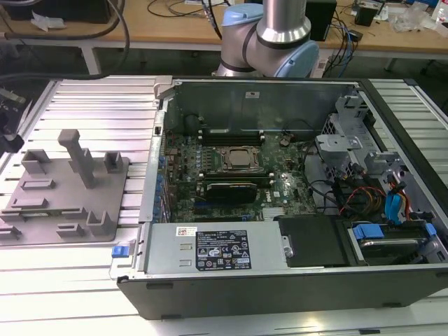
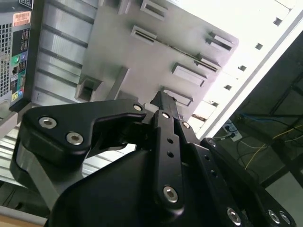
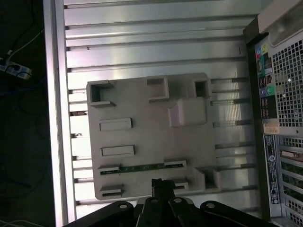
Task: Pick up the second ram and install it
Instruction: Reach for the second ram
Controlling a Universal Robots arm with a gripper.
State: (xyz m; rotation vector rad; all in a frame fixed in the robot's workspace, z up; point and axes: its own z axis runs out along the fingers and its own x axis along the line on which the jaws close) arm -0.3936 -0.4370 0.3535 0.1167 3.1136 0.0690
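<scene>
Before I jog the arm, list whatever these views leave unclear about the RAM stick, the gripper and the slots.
1. The second ram, first wrist view: seen edge-on in the grey fixture plate; chips and label hidden.
2. The gripper, first wrist view: body cut by the picture edge; its height above the ram unclear.
3. The memory slots, exterior view: too small to tell which are filled.

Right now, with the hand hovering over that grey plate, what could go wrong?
The second ram is a thin green strip seated between small blocks on the grey fixture. In the first wrist view the hand hangs close beside it, so a slightly misplaced descent could strike a block or miss the strip. The open computer case is crowded with cables; a tilted strip might snag or jam there.
</scene>
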